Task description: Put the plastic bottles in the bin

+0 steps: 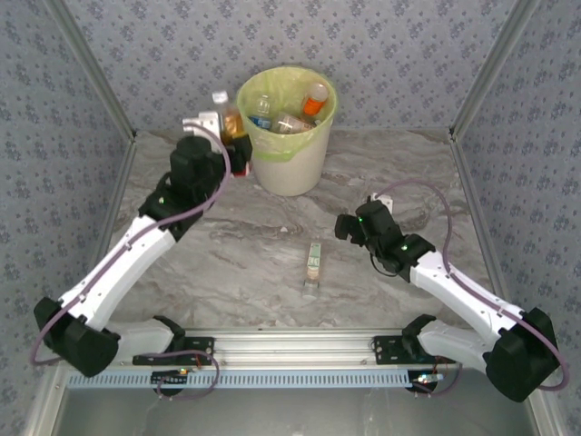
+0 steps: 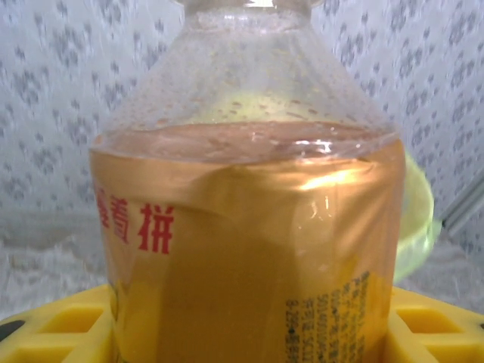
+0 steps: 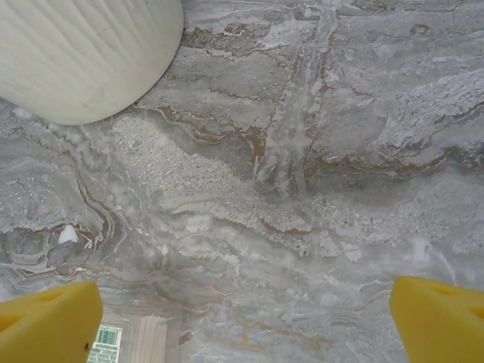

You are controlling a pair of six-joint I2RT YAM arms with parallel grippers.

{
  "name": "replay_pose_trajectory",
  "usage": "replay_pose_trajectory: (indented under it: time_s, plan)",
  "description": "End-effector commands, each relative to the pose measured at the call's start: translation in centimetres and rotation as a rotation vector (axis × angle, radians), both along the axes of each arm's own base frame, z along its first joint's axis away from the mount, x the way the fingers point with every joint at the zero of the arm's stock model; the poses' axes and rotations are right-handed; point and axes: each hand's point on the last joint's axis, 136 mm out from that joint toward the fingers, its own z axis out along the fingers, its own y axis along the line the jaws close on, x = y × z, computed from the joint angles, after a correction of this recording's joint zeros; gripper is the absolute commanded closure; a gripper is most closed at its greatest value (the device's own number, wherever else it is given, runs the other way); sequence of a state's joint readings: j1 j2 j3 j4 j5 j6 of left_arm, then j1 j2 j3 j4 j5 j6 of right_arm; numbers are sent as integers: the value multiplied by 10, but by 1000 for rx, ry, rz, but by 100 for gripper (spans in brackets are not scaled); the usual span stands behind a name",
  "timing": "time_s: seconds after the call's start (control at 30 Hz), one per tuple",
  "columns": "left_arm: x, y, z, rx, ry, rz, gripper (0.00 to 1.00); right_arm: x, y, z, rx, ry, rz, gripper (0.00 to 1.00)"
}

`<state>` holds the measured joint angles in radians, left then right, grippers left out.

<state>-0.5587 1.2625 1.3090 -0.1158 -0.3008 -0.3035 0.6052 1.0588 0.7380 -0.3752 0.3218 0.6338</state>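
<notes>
Several bottles [image 1: 289,116] lie heaped in the bin [image 1: 292,173], overlapping so much that their number is hard to make out. An orange label and a blue label stand out among the clear plastic. In the left wrist view the amber bottle [image 2: 249,265] is cut off at the neck and across its label, and its small print is blurred. From above, the left claw [image 1: 236,143] is largely hidden behind its own black wrist. A white shape [image 1: 201,123] beside it is too unclear to name. In the right wrist view the bin's base [image 3: 83,53] is cut by the top left corner, and a scrap of the loose bottle's label [image 3: 107,344] shows at the bottom edge.

The left claw [image 2: 249,340] is closed partway on the amber bottle [image 1: 229,118], its yellow fingers [image 2: 53,329] against both sides. The bottle stands upright just left of the bin. The right claw [image 3: 242,325] gapes wide and holds nothing, above bare tabletop [image 1: 254,245] near the loose bottle [image 1: 313,266], which lies flat at mid-table.

The tabletop is grey marble with brown veins. The bin is round, white, tapered and faintly ribbed, and a pale yellow-green bag [image 1: 272,145] is folded over its rim. The amber bottle is clear, beaded with droplets at the shoulder, and wears a glossy, creased gold label.
</notes>
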Motion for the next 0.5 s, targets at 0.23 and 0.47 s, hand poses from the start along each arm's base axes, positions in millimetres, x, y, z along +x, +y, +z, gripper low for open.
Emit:
replay_pose_trajectory:
  time_s: [0.23, 0.47]
  plan:
    - [94, -30, 44, 50, -26, -50, 49, 1, -1, 6, -27, -24, -36, 0]
    - [150, -45, 29, 96, 100, -26, 49, 0, 3, 9, -35, -30, -22, 0]
